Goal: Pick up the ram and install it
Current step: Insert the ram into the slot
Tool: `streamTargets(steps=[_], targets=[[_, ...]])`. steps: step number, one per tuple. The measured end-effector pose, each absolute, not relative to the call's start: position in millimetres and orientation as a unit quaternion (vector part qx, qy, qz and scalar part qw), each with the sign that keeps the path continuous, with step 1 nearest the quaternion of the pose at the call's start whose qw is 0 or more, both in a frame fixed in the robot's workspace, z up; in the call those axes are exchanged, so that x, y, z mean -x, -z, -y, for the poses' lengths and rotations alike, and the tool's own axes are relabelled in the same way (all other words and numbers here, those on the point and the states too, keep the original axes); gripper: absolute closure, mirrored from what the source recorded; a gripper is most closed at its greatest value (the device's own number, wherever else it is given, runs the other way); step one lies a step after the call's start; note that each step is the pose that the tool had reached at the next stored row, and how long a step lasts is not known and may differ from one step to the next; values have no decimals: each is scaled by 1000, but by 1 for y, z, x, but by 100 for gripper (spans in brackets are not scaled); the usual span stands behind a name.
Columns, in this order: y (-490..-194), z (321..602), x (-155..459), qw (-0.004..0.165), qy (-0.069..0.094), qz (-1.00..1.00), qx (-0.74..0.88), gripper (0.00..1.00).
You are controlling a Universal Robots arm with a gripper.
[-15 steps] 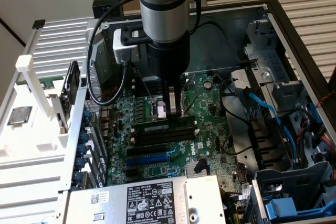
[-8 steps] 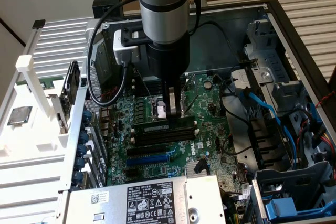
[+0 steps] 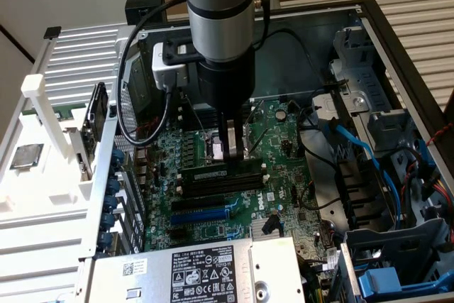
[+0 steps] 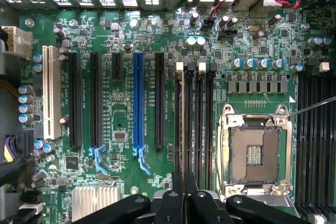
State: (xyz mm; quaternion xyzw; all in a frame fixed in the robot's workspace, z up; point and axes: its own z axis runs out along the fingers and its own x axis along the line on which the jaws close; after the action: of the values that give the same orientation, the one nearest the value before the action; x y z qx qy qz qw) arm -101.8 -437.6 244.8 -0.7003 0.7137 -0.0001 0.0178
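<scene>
The ram [image 3: 213, 174] is a thin green stick standing on edge in the first of the black memory slots [image 4: 198, 124] on the motherboard. In the wrist view I see the ram [image 4: 182, 124] edge-on as a pale line that runs straight in between the fingertips. My gripper [image 3: 229, 158] reaches down from the arm onto the stick's top edge, about at its middle. The gripper [image 4: 184, 179] has its two black fingers pressed together around that edge, shut on the ram. White latches [image 4: 179, 66] stand at the slot ends.
The open CPU socket [image 4: 255, 153] lies just beside the memory slots. A blue expansion slot [image 4: 138, 103] lies further off. Outside the case, a white rack holds a silver processor [image 3: 27, 155] and an upright dark card [image 3: 96, 122]. The power supply [image 3: 206, 271] and blue cables [image 3: 362, 148] border the board.
</scene>
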Motion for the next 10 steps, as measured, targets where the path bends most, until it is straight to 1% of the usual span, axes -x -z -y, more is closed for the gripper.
streamTargets(steps=[10], targets=[[-242,438,102,18,0,-714,700,88]])
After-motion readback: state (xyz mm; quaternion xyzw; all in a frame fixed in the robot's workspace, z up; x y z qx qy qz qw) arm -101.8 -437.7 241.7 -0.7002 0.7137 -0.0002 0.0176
